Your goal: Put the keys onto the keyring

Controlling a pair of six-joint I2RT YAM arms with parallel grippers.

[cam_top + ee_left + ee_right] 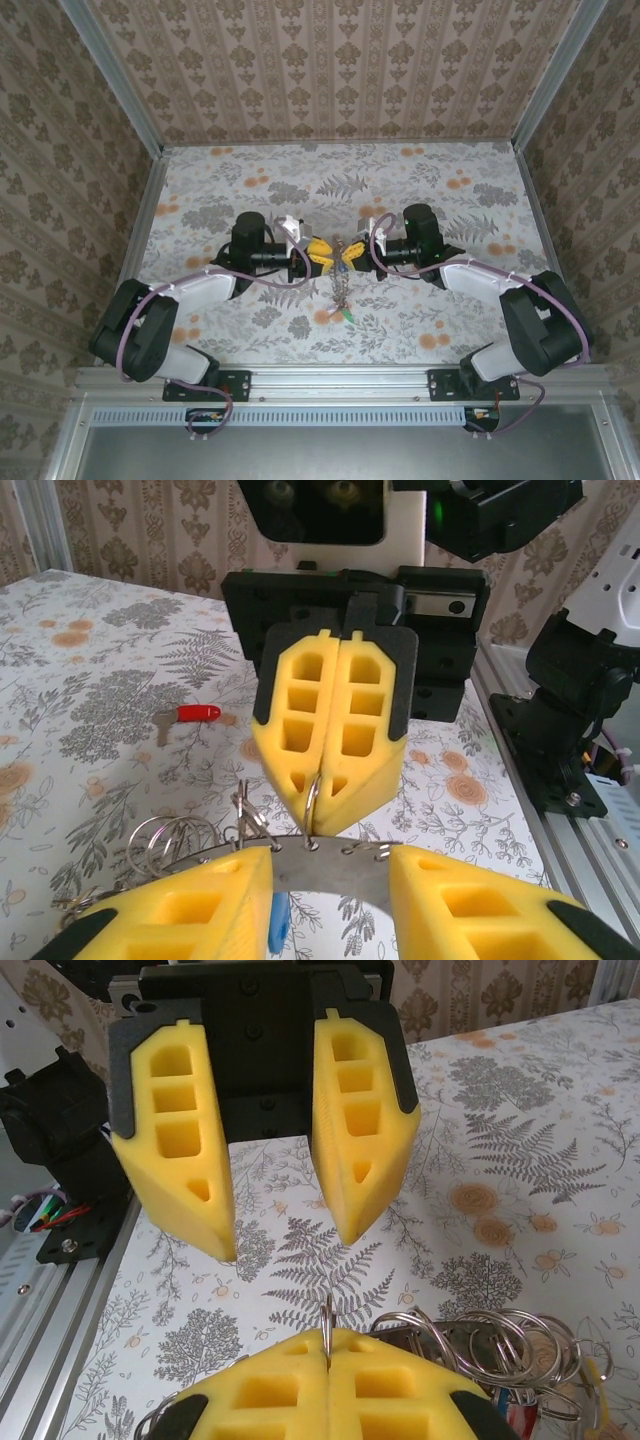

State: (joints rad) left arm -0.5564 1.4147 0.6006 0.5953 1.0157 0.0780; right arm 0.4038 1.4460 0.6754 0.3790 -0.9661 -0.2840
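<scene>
rail (340, 380): ribbed aluminium at 6 o'clock in the top view; both arm bases bolted to it.
keyring (343, 290): thin grey-metal string running toward 6 o'clock from where the grippers meet, mid-table; green and pale pink tags (345, 316) at its near end.
right gripper (318, 815): yellow foam pads with square pockets, pressed together, pinching one thin wire ring (328, 1322) of the keyring; bunched steel split rings (490, 1345) at its 3 o'clock in the right wrist view.
left gripper (288, 1240): wedge-shaped pads spread, tips bare, facing the right gripper. In the left wrist view a flat grey strip (335, 868) with punched holes spans the gap; contact with the pads cannot be told.
blue piece (278, 920): smooth plastic by one pad's inner face; owner unclear.
red-tagged key (190, 715): small dull key with a glossy oblong tag, flat on the table (450, 200), at 10 o'clock from the right gripper's tips, well apart from the keyring.
table surface: matte, printed with grey ferns and orange blossoms.
walls (340, 70): damask wallpaper, 12 o'clock.
</scene>
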